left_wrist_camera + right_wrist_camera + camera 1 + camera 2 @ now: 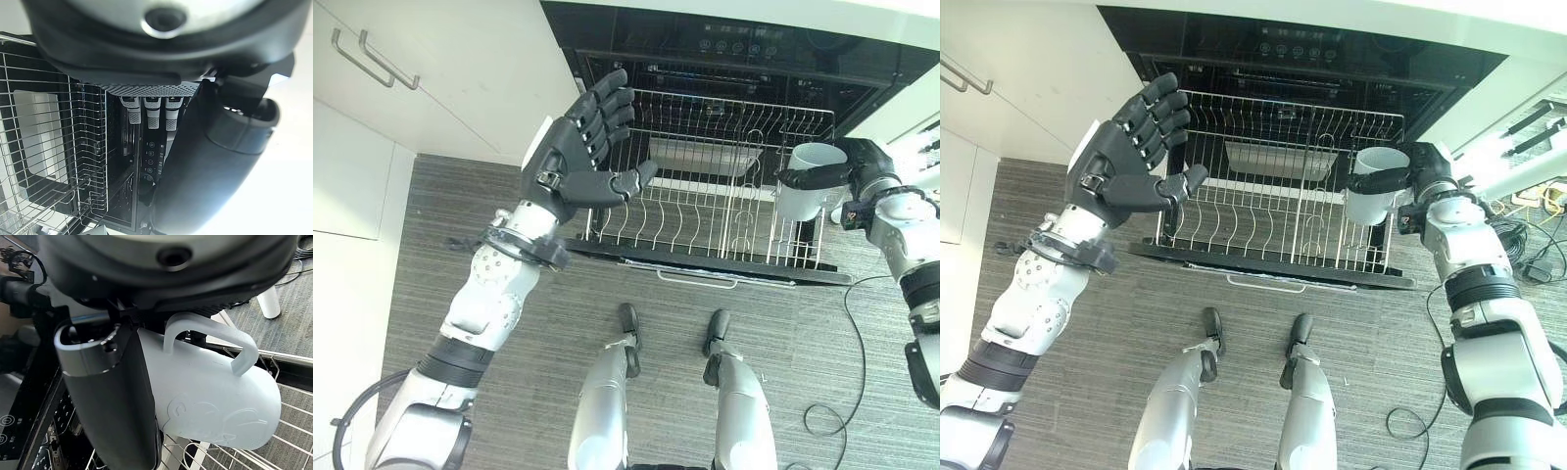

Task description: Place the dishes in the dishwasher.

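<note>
Below dark controls, a wire rack (705, 211) is pulled out. A white mug (1371, 196) is clasped by the right hand (1420, 171) above its edge; the left hand (582, 147) is held spread. The mug could be tipped by the tines if released askew.

Grey striped floor (558, 323); white cabinets (431, 88)

The wire rack (705, 211) stands pulled out of the open dishwasher (744, 59) behind its front panel (705, 266); a pale rectangular panel shows beneath the rack's back; grey striped floor (431, 225) spreads below.
</note>
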You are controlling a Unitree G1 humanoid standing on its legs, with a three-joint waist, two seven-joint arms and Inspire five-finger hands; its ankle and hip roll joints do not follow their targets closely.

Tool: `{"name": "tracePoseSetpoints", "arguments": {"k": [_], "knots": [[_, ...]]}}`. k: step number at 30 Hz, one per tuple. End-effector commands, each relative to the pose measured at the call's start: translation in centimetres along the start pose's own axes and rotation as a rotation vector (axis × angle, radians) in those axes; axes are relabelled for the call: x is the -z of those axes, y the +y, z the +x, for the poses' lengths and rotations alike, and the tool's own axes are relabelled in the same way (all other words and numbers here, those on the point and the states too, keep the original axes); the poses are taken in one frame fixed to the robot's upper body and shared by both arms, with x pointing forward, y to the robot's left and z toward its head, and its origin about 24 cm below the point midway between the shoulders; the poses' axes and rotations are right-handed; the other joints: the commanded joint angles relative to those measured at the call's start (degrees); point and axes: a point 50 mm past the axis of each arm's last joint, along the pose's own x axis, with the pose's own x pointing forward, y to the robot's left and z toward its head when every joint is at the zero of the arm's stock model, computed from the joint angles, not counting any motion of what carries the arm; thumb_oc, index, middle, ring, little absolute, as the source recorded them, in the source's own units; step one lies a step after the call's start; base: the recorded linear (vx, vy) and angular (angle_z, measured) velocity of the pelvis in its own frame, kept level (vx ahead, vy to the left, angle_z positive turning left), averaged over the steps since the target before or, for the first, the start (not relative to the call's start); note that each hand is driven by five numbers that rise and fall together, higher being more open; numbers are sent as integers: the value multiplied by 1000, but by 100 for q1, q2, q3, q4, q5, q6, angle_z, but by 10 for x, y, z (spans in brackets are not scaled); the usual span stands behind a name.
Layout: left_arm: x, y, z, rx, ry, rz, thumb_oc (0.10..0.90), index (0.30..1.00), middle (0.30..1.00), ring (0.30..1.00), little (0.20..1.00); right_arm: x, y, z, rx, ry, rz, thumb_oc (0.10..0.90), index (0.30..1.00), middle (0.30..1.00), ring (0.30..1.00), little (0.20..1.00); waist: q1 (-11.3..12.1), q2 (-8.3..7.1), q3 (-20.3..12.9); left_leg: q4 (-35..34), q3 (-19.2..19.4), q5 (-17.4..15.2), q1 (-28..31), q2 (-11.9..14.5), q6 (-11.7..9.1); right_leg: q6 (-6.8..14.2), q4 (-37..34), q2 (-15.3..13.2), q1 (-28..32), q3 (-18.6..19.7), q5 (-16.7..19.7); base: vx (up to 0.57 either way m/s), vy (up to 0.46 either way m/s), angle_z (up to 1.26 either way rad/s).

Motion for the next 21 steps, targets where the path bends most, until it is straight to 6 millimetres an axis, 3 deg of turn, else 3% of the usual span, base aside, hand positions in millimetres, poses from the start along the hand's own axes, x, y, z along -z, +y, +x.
{"name": "tracePoseSetpoints", "arguments": {"k": [1, 4, 5, 6, 9, 21], "knots": [[-52, -15, 15, 88, -282, 13, 800, 900, 900, 900, 900, -53, -28, -3, 39, -126, -86, 400, 300, 300, 300, 300, 185, 57, -310, -253, -798, -1254, 893, -43, -124, 343, 514, 119, -286, 23, -789, 66, 22, -1], [-53, -16, 16, 89, -284, 20, 800, 900, 900, 900, 900, -51, -29, -2, 33, -88, -111, 400, 300, 300, 300, 300, 196, 50, -287, -253, -781, -1236, 883, -45, -123, 324, 532, 120, -270, 24, -819, 24, 7, -1], [-53, -15, 16, 91, -283, 21, 800, 900, 900, 900, 900, -48, -31, -2, 43, -71, -115, 524, 486, 486, 486, 486, 197, 41, -288, -253, -766, -1227, 880, -43, -127, 318, 531, 121, -256, 23, -828, 0, 0, 0], [-55, -15, 16, 92, -281, 22, 800, 900, 900, 900, 900, -47, -33, -2, 50, -59, -124, 800, 900, 900, 900, 900, 199, 29, -285, -253, -750, -1211, 876, -42, -130, 312, 538, 114, -241, 22, -838, 0, 0, 0], [-56, -15, 18, 94, -283, 31, 800, 900, 900, 900, 900, -51, -34, -1, 53, -71, -148, 800, 900, 900, 900, 900, 201, 11, -265, -253, -734, -1192, 876, -38, -133, 309, 546, 108, -225, 28, -841, 0, 0, 0], [-58, -11, 12, 89, -284, 67, 800, 900, 900, 900, 900, -104, -31, -14, 107, -310, -206, 800, 900, 900, 900, 900, 186, -106, -223, -253, -656, -1114, 813, -50, -144, 271, 430, 164, -81, 92, -897, -5, -3, -1]]}}
